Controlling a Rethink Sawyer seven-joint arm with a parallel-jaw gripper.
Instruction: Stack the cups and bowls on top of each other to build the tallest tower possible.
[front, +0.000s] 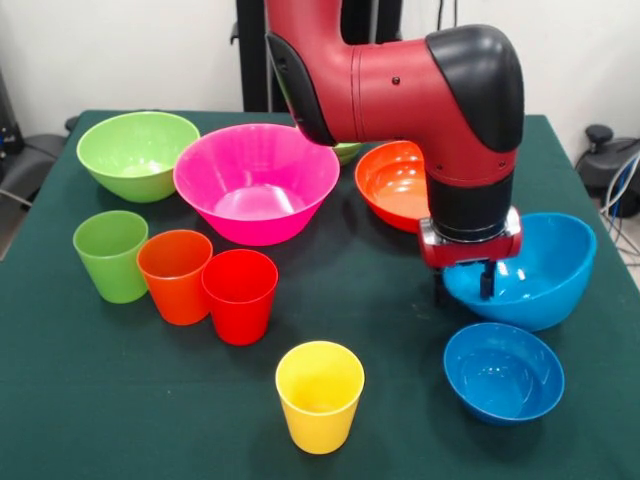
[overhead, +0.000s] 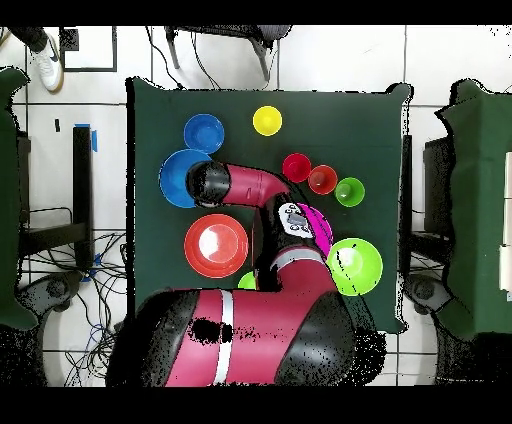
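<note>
- Hanging from above, the red and black arm (front: 400, 80) brings its gripper (front: 463, 284) down over the near-left rim of the big glossy blue plastic bowl (front: 545, 270) at the table's right; two dark fingers point down astride that rim, but whether they pinch it or stand apart from it I cannot tell.
- Nothing is stacked yet: every piece sits alone on the dark green table (front: 120, 400).
- The big pink plastic bowl (front: 256, 182) stands far centre, with the big light-green bowl (front: 137, 153) to its left. The wide orange bowl (front: 393, 183) is right of the pink one, partly behind the arm.
- The small blue bowl (front: 502, 371) lies just nearer than the big blue one; only a sliver of the small light-green bowl (front: 348, 151) shows behind the arm.
- The tapered plastic cups, light green (front: 110, 254), orange (front: 174, 275) and red (front: 240, 295), stand in a touching row at the left; the yellow one (front: 320, 395) is alone, near centre.
- All look light, rigid and slick. I judge a pinch on a rim wall is the sensible hold, though a bowl would likely tilt when lifted by one edge.
- No brand, label or writing is legible anywhere.
</note>
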